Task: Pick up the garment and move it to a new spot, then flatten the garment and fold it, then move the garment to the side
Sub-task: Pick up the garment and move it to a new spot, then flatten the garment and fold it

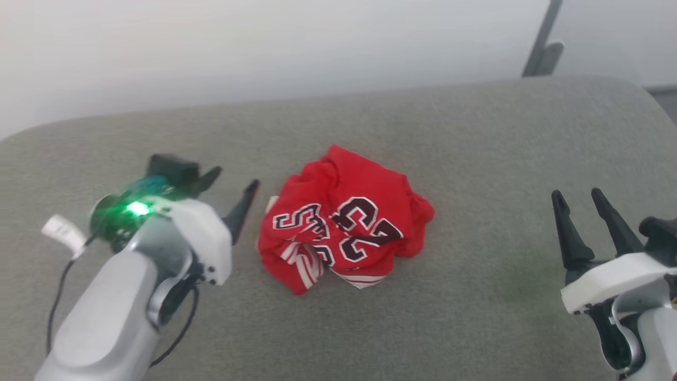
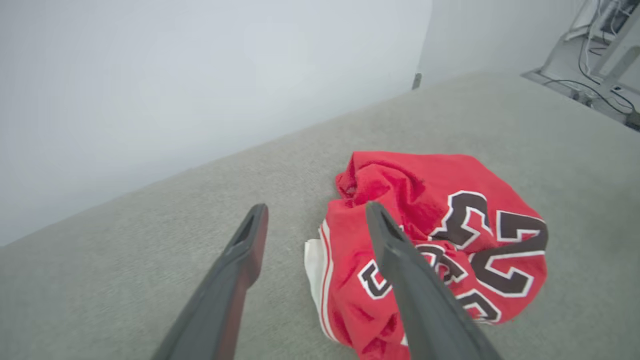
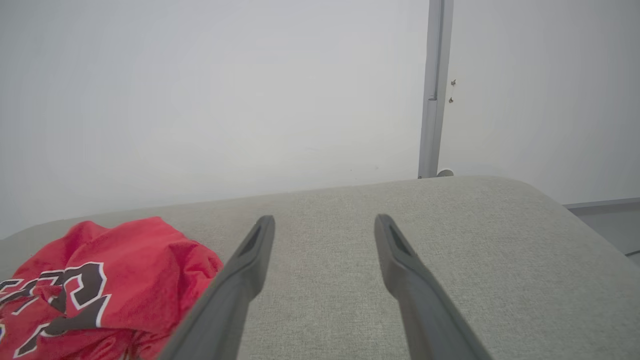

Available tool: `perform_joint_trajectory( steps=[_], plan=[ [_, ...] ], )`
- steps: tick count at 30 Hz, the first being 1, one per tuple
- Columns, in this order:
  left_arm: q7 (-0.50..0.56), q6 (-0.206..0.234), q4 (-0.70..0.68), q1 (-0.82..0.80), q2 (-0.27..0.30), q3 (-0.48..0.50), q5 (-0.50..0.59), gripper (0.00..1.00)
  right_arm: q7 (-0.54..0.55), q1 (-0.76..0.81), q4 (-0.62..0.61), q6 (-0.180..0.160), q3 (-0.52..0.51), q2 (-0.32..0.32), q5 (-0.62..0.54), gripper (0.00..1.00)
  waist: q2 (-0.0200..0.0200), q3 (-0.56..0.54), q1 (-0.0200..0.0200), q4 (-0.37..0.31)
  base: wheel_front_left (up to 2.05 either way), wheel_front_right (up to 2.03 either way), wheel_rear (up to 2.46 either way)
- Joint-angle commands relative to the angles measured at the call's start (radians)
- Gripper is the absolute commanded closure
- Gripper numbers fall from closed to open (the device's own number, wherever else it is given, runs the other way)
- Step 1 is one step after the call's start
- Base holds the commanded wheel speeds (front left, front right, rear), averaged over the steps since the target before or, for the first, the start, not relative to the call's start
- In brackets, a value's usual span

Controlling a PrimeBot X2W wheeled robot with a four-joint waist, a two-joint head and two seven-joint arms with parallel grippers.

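Across the middle of the grey padded surface (image 1: 476,296) sits the garment (image 1: 344,219), bunched into a red heap, and nothing else lies on the fabric around it. Nothing blocks either arm's way to it. The left gripper (image 1: 235,177) hangs just beside the heap's left edge, its fingers spread wide and holding nothing; from the left wrist view one dark finger (image 2: 420,295) crosses in front of the red cloth. Well off to the right, the right gripper (image 1: 576,192) is spread wide too, also empty, over bare fabric. A pale wall (image 1: 264,47) runs close behind the far edge, and a grey metal post (image 1: 542,47) stands at the rounded far-right corner, with floor (image 1: 667,98) dropping away beyond. Plenty of bare surface on both sides and in front of the heap. As for the garment itself: black "23" face up, sideways from the head view, striped trim along the near edge. Crumpled like this, its long axis cannot be told.
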Motion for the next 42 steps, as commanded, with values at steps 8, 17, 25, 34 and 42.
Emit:
perform_joint_trajectory(
  steps=[8,17,25,34,42],
  plan=[
    [-0.169,0.070,-0.095,0.183,0.071,0.119,-0.029,0.00,0.025,0.054,-0.023,0.000,-0.033,0.011,-0.024,0.00,0.0000,-0.071,0.0000,0.078,0.00,0.00,0.00],
    [-0.287,0.134,-0.161,0.373,0.122,0.237,-0.070,0.00,0.042,0.089,-0.055,0.000,-0.070,0.022,-0.039,0.00,0.0000,-0.086,0.0000,0.108,0.00,0.00,0.00],
    [-0.351,0.163,-0.178,0.472,0.126,0.307,-0.106,0.00,0.051,0.105,-0.072,0.000,-0.094,0.039,-0.046,0.00,0.0000,-0.091,0.0000,0.116,0.00,0.00,0.00],
    [-0.362,0.165,-0.191,0.490,0.130,0.310,-0.113,0.00,0.065,0.111,-0.083,0.000,-0.086,0.044,-0.035,0.00,0.0000,-0.091,0.0000,0.124,0.00,0.00,0.00],
    [-0.370,0.163,-0.208,0.478,0.124,0.302,-0.113,0.00,0.110,0.103,-0.092,0.000,-0.034,0.036,-0.014,0.00,0.0000,-0.079,0.0000,0.157,0.00,0.00,0.00]
  ],
)
